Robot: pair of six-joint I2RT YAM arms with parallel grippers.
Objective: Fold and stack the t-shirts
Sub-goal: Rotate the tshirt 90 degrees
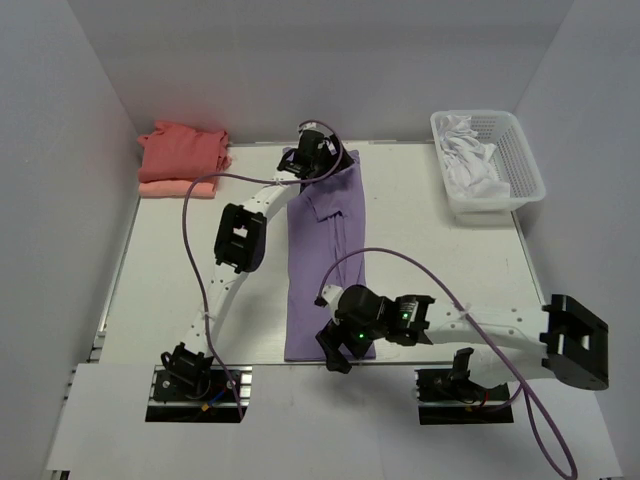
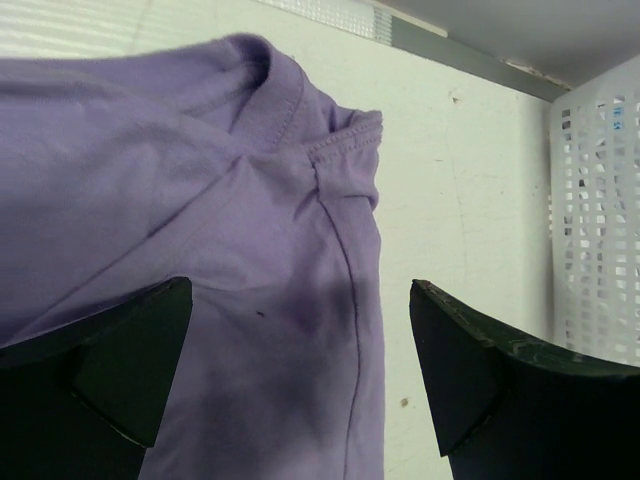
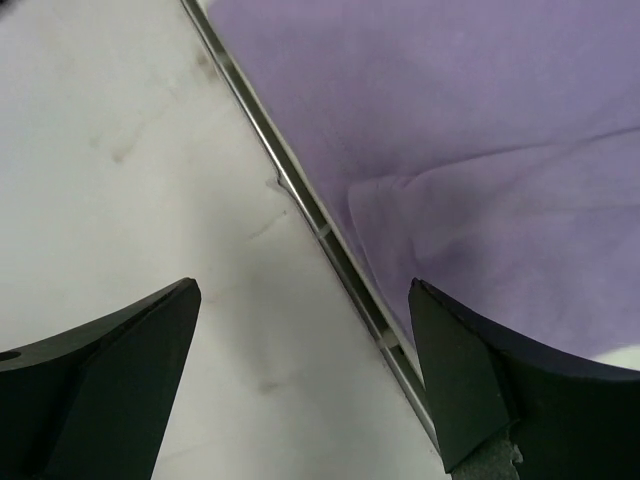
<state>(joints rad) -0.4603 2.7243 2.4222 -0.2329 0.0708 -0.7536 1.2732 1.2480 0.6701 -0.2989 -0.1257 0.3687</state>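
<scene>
- The lavender t-shirt (image 1: 325, 270) lies as a long narrow strip down the middle of the worktop (image 1: 180, 290), sleeves tucked in, collar toward the far edge and hem almost at the near edge.
- The coral-red t-shirt (image 1: 185, 148) sits folded on top of the salmon-pink t-shirt (image 1: 175, 187) in the far left corner.
- A white basket (image 1: 520, 150) holding white cloth (image 1: 470, 160) stands in the far right corner.
- The left arm (image 1: 240, 235) reaches to the collar end. The left jaws stand wide above the cloth, one side over the shoulder seam and the other over bare worktop, and they hold nothing.
- The right arm (image 1: 480, 325) reaches to the hem end. The right jaws are also wide and empty, with the hem corner between them and the worktop's metal edge strip (image 3: 300, 200) running below.
- Step in hand, as I judge it: the lengthwise folds are done, and the crosswise fold is being set up.
- The next move probably calls for one pair of jaws to drop and pinch every layer at its end. That end then goes over toward the other with the edges kept square.
- The folded shirt would then need carrying to the pile in the far left corner.
</scene>
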